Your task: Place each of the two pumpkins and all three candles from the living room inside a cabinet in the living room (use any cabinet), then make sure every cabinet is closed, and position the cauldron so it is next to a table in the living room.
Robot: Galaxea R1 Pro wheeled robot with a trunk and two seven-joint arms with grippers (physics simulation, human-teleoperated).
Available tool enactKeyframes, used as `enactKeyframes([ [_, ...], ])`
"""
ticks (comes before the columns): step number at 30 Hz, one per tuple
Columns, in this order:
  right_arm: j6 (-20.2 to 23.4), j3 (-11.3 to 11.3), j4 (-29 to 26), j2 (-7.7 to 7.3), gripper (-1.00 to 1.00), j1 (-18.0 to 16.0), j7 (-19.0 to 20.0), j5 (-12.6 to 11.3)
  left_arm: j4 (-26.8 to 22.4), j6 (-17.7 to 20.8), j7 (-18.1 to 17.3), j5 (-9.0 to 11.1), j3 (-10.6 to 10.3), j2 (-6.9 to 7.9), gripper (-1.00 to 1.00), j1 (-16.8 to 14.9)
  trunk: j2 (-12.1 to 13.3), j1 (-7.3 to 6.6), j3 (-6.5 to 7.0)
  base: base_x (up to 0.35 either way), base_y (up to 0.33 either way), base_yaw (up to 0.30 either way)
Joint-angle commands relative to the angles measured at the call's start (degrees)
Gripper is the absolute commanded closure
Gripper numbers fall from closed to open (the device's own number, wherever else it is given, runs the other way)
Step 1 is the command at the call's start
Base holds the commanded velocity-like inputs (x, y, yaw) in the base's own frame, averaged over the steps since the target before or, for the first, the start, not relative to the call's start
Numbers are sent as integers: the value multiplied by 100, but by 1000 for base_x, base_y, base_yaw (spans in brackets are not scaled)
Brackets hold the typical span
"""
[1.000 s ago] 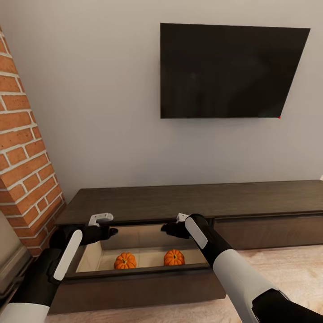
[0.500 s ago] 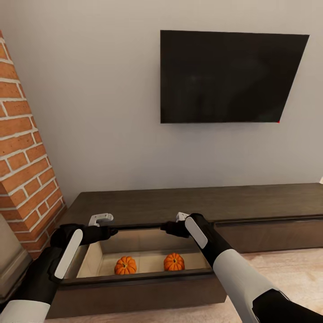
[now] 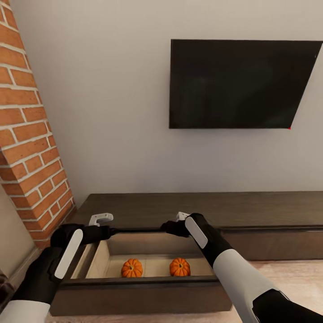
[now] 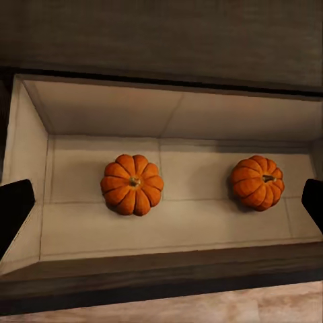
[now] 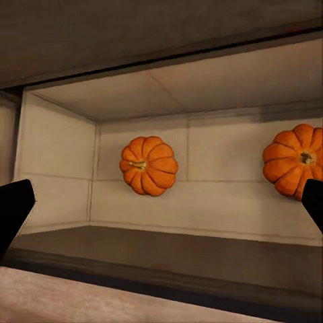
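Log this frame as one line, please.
drawer: open | pumpkins: inside | left gripper: open, empty | right gripper: open, empty

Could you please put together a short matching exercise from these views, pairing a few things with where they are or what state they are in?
Things:
1. the pumpkins
2. the cabinet
3. TV
4. brick column

Places or states:
A. mounted on the pale wall, screen dark
B. lying side by side, apart, on the pale floor of the drawer
C. standing at the left end of the long low unit
D. front pulled out, interior open to view

Pairs: 1-B, 2-D, 3-A, 4-C
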Motion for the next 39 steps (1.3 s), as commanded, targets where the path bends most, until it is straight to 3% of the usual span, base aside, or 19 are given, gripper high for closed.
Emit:
enactKeyframes([
  [1, 9, 17, -8, -2, -100, -3, -56, -62, -10, 18, 20, 20, -6, 6, -100, -3, -3, -1, -1, -3, 2, 249],
  [10, 9, 18, -8, -1, -100, -3, -56, -62, -26, 18, 20, 18, -38, -2, -100, -1, -3, -1, 30, -6, 1, 267],
  [14, 8, 24, -8, -1, -100, -3, -56, -62, -30, 18, 20, 16, -39, -7, -100, -1, 158, -89, 105, -181, 0, 281],
  [39, 10, 25, -8, 14, -100, -3, -50, -62, -28, 18, 20, 34, -37, -5, -100, -1, 158, -89, 106, -31, 0, 284],
])
